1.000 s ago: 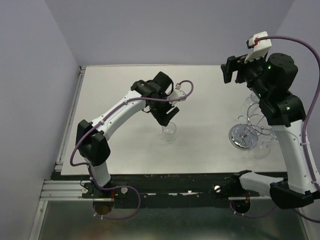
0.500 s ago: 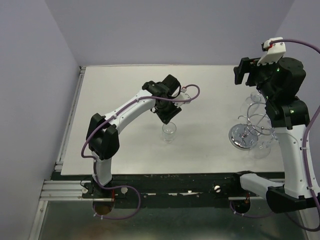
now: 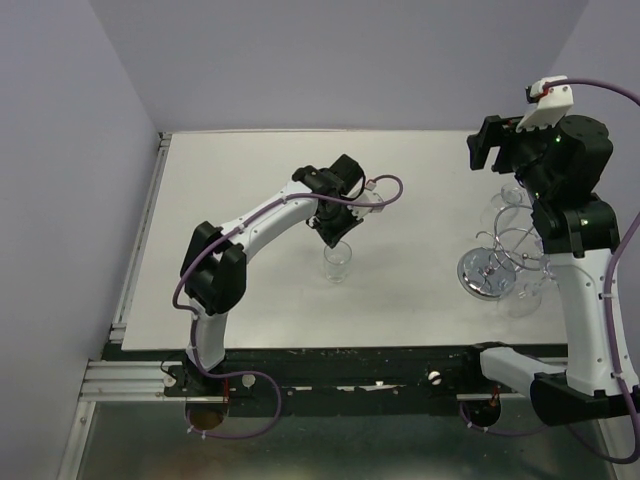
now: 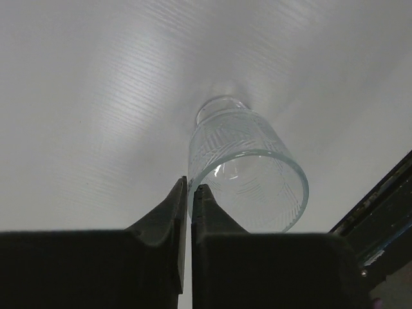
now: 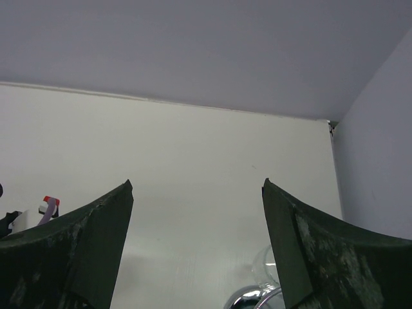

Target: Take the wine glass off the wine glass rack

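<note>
- Left tool (image 4: 190, 188) is clenched to a thin slit, its tips just beside the rim of the wine glass (image 4: 241, 174).
- You'll find that wine glass upright near the middle of the worktop (image 3: 240, 300), well apart from the wine glass rack (image 3: 487, 272) (at the right edge).
- Right tool (image 5: 196, 187) is spread wide and empty, held high by the worktop's right edge.

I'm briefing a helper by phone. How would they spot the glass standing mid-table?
On the white table, look mid-table, right at the left arm's gripper. The glass stands upright there alone, clear and ribbed, far from the chrome rack on the right where other glasses cluster.
</note>
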Tool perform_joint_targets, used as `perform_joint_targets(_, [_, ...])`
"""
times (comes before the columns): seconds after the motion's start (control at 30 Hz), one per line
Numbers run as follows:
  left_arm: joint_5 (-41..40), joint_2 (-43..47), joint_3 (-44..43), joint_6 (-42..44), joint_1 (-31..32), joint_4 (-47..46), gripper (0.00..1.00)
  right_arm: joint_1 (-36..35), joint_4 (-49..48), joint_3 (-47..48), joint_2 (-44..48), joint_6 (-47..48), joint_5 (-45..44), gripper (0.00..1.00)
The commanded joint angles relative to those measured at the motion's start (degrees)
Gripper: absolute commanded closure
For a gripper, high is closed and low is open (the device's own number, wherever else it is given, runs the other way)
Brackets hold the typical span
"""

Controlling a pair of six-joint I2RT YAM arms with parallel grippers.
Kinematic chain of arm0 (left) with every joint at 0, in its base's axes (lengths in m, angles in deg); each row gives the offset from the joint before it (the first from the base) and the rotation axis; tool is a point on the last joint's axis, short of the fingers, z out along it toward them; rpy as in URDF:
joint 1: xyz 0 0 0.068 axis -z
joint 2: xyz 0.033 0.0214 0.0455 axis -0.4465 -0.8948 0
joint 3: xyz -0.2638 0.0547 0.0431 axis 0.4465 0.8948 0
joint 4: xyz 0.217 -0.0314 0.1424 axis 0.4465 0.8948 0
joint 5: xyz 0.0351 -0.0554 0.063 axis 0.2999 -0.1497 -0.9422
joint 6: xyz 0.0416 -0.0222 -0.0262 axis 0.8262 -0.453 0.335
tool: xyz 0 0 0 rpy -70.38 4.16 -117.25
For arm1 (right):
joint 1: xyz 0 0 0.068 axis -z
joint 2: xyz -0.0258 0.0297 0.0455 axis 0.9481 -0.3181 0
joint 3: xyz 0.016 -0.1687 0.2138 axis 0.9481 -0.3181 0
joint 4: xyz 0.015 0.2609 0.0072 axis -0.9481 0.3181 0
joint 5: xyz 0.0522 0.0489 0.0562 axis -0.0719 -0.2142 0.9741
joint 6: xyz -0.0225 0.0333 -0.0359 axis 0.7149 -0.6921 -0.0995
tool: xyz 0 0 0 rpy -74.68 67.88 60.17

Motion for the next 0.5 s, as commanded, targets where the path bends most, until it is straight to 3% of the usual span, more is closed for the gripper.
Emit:
perform_joint_targets(0.0, [0.71, -1.33, -1.15, 0.46, 0.10, -0.40, 1.00, 0.72, -0.29, -1.05, 0.68, -0.87, 1.51, 0.11])
perform_joint_targets(0.17, [-0.08, -2.11, -4.40, 0.11, -3.40, 0.91, 1.00, 1.34, -0.29, -1.31, 0.94, -0.70, 1.51, 0.11])
perform_joint_targets(0.47, [-1.66, -7.74, -18.11, -4.19, -21.50, 4.08, 1.00, 2.31, -0.03, -2.45, 2.09, -0.44, 1.34, 0.12])
